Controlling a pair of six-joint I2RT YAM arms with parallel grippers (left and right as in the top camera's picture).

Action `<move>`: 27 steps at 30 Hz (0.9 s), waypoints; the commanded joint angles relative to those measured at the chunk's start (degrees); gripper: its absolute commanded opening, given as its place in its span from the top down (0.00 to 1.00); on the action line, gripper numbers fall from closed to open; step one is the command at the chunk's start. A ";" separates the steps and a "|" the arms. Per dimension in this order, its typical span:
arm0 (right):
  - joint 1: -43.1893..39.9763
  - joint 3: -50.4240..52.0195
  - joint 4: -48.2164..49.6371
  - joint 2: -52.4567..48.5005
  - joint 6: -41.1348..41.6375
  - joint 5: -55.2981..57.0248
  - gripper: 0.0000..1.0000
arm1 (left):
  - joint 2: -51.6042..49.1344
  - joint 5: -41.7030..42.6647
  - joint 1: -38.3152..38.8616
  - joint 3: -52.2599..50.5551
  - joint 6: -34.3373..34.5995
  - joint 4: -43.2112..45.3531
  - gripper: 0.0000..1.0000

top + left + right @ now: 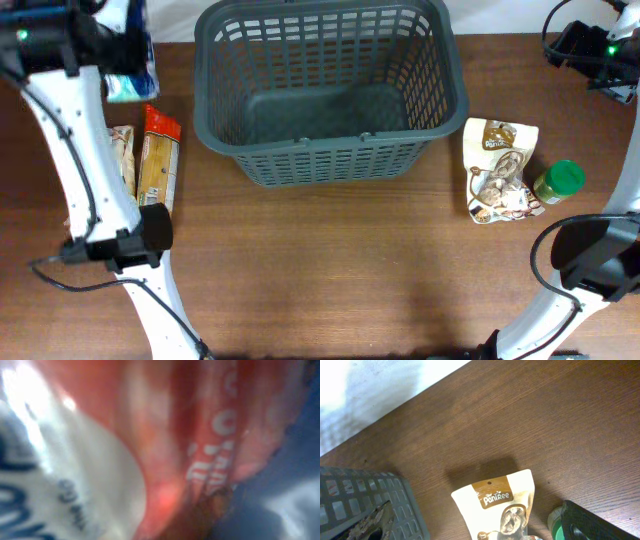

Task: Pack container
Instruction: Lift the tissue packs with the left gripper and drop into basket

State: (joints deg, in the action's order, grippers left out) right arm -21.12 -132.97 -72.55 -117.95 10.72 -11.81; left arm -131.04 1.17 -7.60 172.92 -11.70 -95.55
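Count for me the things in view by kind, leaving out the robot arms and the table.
Basket: 1
Jar with green lid: 1
Soft packets: 4 (blue-and-white bag, spaghetti pack, beige pack, brown-and-white pouch)
Total: 6

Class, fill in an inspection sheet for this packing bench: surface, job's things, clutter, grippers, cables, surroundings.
Surface: brown wooden table.
Job's things: grey basket, looks empty from overhead; snack pouch and green-lidded jar on its right; pasta packet and second packet on its left.
Clutter: nothing seen.
Grippers: left gripper against a blue-white bag, grip unclear; right gripper open, empty.
Cables: black left cable and right cable beside the arms.
Surroundings: white surface beyond the far edge.
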 commanded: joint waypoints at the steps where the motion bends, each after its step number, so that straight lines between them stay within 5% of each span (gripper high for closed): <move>1: 0.09 -1.20 0.15 -0.59 0.31 0.72 0.01 | 3.56 5.88 2.75 6.80 -4.28 4.11 0.98; 7: 0.09 -1.20 0.15 -0.59 0.31 0.72 0.01 | 7.72 7.28 9.20 6.82 -18.91 9.94 0.98; 12: 0.09 -1.20 0.15 -0.59 0.31 0.72 0.01 | 7.89 10.62 18.73 5.38 -49.66 8.83 0.98; 17: 0.09 -1.20 0.15 -0.59 0.31 0.72 0.01 | 7.82 10.38 25.44 -1.57 -68.83 9.27 0.98; 23: 0.09 -1.20 0.15 -0.59 0.31 0.72 0.01 | 7.26 7.06 27.47 -18.05 -69.37 16.94 0.98; 27: 0.09 -1.20 0.15 -0.59 0.31 0.72 0.01 | 5.33 3.15 27.50 -29.11 -63.89 25.62 0.98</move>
State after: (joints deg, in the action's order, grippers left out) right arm -21.12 -132.97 -72.55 -117.95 10.72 -11.79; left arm -124.68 7.70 20.23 150.17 -76.97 -73.80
